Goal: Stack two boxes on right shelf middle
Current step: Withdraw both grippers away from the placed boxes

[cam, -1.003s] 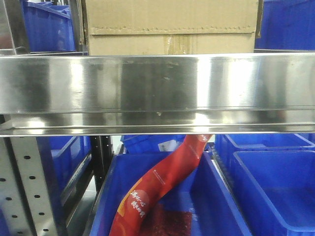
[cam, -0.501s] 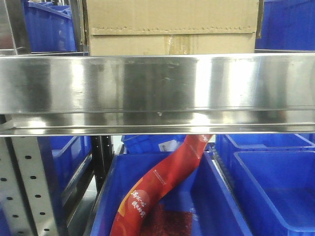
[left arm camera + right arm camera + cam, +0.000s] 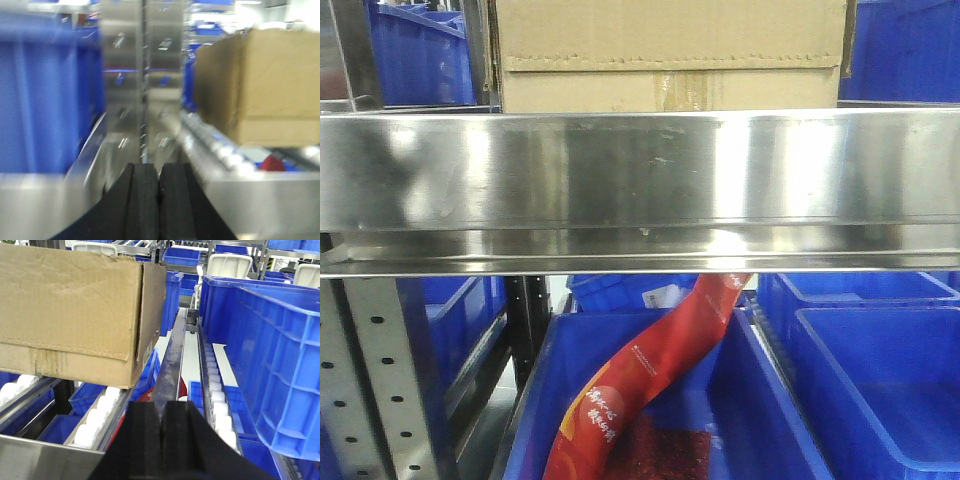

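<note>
One brown cardboard box [image 3: 670,55] rests on the steel shelf [image 3: 640,180], its lower part hidden behind the shelf's broad shiny lip. In the left wrist view the box [image 3: 260,85] stands to the right, beyond my left gripper [image 3: 159,182], which is shut with nothing in it and faces a steel upright. In the right wrist view the box [image 3: 75,315] lies on white rollers to the upper left of my right gripper [image 3: 164,427], also shut and empty, near the shelf's front lip. Neither gripper touches the box.
Blue plastic bins [image 3: 865,370] fill the level below, one holding a red packet [image 3: 650,370]. A large blue bin [image 3: 270,345] sits right of the box on the rollers; another blue bin [image 3: 47,95] stands left of the perforated upright [image 3: 380,380].
</note>
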### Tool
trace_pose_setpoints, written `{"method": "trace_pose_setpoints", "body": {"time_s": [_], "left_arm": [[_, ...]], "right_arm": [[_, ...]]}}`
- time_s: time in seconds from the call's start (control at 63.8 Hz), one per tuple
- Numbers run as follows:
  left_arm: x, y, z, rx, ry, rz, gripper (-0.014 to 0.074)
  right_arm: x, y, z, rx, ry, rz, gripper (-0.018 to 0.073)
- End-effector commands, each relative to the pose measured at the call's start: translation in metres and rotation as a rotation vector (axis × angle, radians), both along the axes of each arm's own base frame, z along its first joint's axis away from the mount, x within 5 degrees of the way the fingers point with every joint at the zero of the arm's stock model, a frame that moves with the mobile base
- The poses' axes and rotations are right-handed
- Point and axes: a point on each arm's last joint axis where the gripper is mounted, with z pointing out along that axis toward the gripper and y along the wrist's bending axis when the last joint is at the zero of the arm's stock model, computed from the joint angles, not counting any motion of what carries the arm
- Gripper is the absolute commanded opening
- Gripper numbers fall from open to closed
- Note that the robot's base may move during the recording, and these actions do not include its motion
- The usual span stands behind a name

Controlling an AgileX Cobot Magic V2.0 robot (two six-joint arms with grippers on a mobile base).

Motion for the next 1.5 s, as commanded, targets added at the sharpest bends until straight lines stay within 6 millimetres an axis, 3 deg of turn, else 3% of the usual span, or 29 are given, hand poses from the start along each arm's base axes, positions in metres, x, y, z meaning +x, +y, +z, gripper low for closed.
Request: {"method": "trace_pose_setpoints", "body": {"time_s": [0.0,0.063,0.11,1.081,1.238,1.488], "left_arm": [[0.002,0.002,-0.021,-0.015,0.004,0.029,-0.0111],[0.003,0.002,-0.021,-0.016,-0.049,0.038,-0.0111],[0.003,0.002,-0.027,-0.013,0.015,0.036,-0.0111],[0.003,0.002,-0.027,-0.013,0.019,0.036,-0.0111],[0.003,0.002,-0.027,-0.013,0.019,0.036,-0.0111],[0.003,0.002,-0.027,-0.013,0.019,0.036,-0.0111]], "right_arm": [[-0.001,-0.001,0.002,-0.008,-0.031,-0.008,-0.0155],[-0.001,-0.001,0.002,-0.008,-0.033,-0.008,-0.0155],[-0.001,-0.001,0.002,-0.008,-0.033,-0.008,-0.0155],[0.0,-0.001,0.001,0.011,-0.057,-0.016,-0.0155],[-0.005,-0.006,-0.016,0.055,-0.085,-0.058,-0.0155],[-0.032,-0.014,-0.06,0.105,-0.133,-0.137,-0.0155]]}}
